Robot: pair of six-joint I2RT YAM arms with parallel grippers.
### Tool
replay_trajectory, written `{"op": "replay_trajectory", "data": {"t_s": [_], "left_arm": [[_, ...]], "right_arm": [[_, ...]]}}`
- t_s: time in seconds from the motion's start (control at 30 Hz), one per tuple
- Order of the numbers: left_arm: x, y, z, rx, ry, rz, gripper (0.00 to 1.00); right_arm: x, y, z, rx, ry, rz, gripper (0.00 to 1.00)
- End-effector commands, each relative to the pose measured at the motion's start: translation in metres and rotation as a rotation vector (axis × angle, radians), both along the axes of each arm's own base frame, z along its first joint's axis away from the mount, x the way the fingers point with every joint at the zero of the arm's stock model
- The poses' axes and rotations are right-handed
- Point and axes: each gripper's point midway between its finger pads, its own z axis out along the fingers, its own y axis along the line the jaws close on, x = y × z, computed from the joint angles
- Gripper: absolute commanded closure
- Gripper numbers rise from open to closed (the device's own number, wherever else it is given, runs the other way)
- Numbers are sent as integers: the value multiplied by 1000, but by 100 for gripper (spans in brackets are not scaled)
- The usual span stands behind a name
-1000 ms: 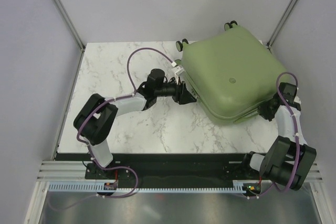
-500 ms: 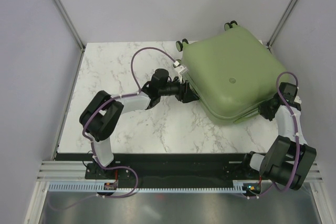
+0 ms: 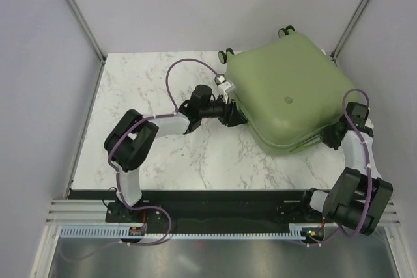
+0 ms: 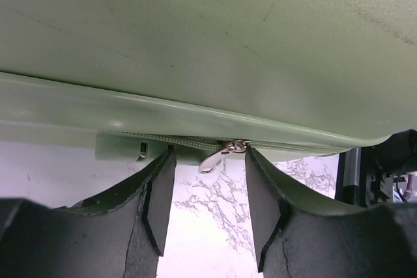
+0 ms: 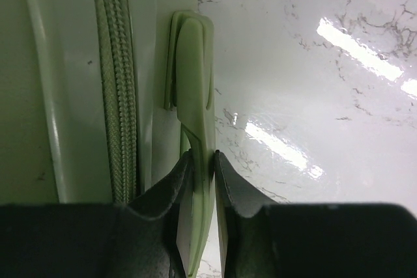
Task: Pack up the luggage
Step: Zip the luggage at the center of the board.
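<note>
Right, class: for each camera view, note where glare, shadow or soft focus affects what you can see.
Top external: even light, sharp, only a soft shadow under the luggage. Left wrist: zipper pull fairly crisp, the dark left claw close to the lens and soft. Right wrist: bright glare streaks on the marble table; the right claw, pinching the side handle, is blurred.

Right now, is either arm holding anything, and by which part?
The right fingers pinch the suitcase by its side handle. The left fingers hold nothing: they stand open either side of the zipper pull.
</note>
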Motion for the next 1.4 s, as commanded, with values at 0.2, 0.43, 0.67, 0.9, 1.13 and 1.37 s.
{"op": "replay_trajectory", "data": {"t_s": [0.2,0.43,0.67,0.9,1.13,1.37], "left_arm": [[9,-14,13,-35,-76,-40,50],[-1,-15,21,-66,-58,-68,48],[-7,-18,31,-91,-57,-81,50],[-13,-20,27,-87,-48,-96,51],[-28,-31,29,-93,-45,-140,64],[-28,-26,17,-48,-26,-114,88]], "right_arm": [[20,0,11,-10,-76,39,75],[17,1,6,-9,-59,43,75],[17,2,4,-8,-57,48,75],[15,2,3,-7,-57,52,75],[15,4,2,-1,-58,52,74],[15,4,3,-2,-64,50,75]]}}
